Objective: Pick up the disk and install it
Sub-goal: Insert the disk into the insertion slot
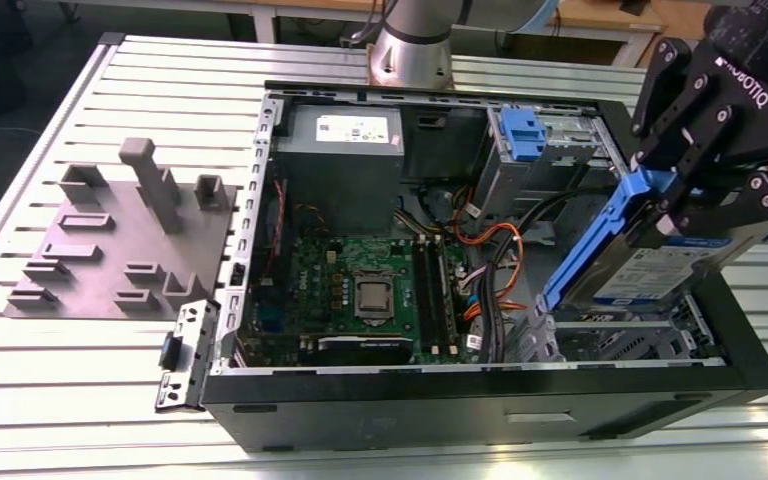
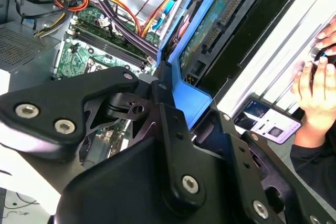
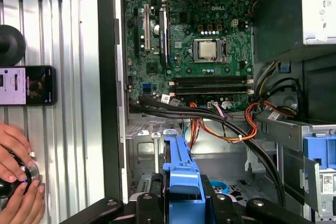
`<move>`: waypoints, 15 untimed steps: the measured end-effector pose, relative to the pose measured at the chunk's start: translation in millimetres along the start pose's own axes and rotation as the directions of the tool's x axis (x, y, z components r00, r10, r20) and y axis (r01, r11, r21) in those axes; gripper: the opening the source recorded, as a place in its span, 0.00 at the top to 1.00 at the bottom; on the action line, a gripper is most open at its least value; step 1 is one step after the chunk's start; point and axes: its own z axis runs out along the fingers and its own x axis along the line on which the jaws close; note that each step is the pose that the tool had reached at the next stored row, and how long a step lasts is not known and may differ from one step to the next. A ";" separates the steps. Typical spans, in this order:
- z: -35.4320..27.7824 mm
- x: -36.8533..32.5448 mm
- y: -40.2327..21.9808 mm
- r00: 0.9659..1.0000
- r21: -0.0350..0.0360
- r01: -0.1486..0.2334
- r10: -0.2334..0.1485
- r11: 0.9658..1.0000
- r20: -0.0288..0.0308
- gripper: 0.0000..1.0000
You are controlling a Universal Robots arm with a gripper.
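Observation:
The disk [image 1: 640, 272], a silver drive with a white-and-blue label in a bright blue carrier frame, hangs tilted over the front corner of the open computer case [image 1: 491, 385] at the exterior view's right. My black gripper [image 1: 684, 215] is shut on its upper end. Its lower end points down toward the metal bay [image 1: 624, 335] and stays just above it. In the second wrist view the blue frame [image 2: 190, 92] sits clamped between the fingers [image 2: 163, 111]. The first wrist view has the carrier [image 3: 181, 174] sticking out ahead over the case floor.
Inside the case lie the green motherboard [image 1: 357, 290], cable bundles [image 1: 484, 250], a grey box with a white sticker [image 1: 344, 135] and a drive cage with a blue tab [image 1: 523, 135]. A grey fixture plate [image 1: 104, 250] lies beside the case. A person's hands [image 3: 16, 182] and a phone [image 3: 26, 85] rest on the slatted table.

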 end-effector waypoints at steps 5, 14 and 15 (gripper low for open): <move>2.3 1.3 -0.1 1.000 0.000 0.000 0.000 1.000 0.000 0.64; 7.8 3.0 -0.1 1.000 0.000 0.000 0.000 1.000 0.000 0.64; 8.5 3.1 -0.3 1.000 0.000 0.000 0.000 1.000 0.000 0.64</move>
